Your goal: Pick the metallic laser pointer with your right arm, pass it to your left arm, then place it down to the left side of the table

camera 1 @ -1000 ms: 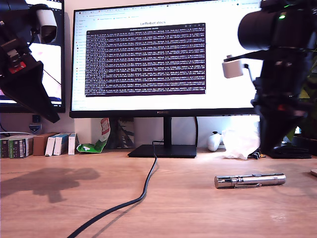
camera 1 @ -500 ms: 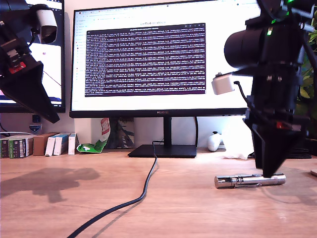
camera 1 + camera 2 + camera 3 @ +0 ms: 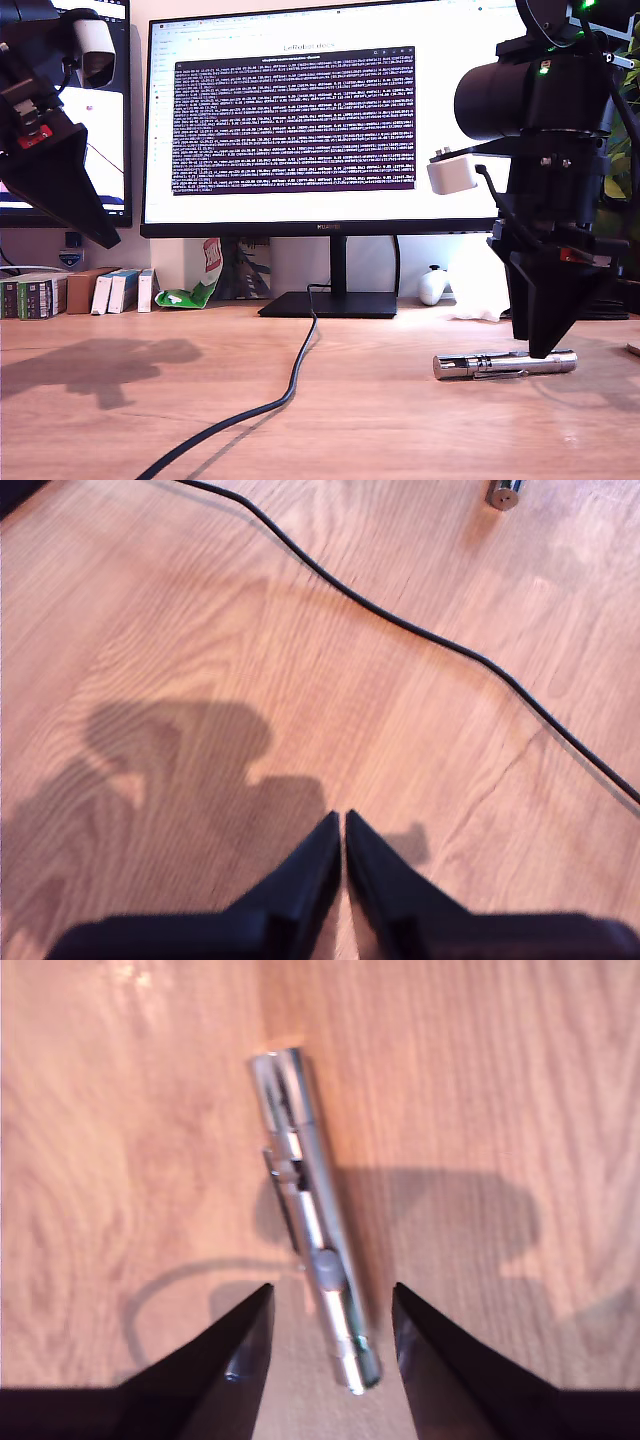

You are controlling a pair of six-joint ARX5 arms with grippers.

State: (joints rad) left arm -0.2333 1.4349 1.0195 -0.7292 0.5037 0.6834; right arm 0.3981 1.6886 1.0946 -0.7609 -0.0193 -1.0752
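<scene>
The metallic laser pointer [image 3: 505,364] lies flat on the wooden table [image 3: 400,430] at the exterior view's right, clip side facing the camera. My second gripper [image 3: 540,350] hangs point-down just above the pointer's right end in that view. In the second wrist view it is open [image 3: 332,1288], with the pointer [image 3: 310,1230] lying lengthwise between the two fingers and untouched. My first gripper [image 3: 112,240] is raised high at the exterior view's left. Its jaws are shut and empty [image 3: 343,815] over bare wood, with the pointer's end [image 3: 505,493] far off.
A black cable [image 3: 290,385] runs from the monitor stand across the table's middle toward the front. A large lit monitor [image 3: 330,120] stands behind. Small boxes [image 3: 60,293], a green-white packet [image 3: 195,290] and crumpled white tissue [image 3: 485,285] line the back edge.
The second arm came down and shifted toward the exterior view's left until its tip hung over the pointer's end. It has barely moved in the last half second. The first arm stayed still.
</scene>
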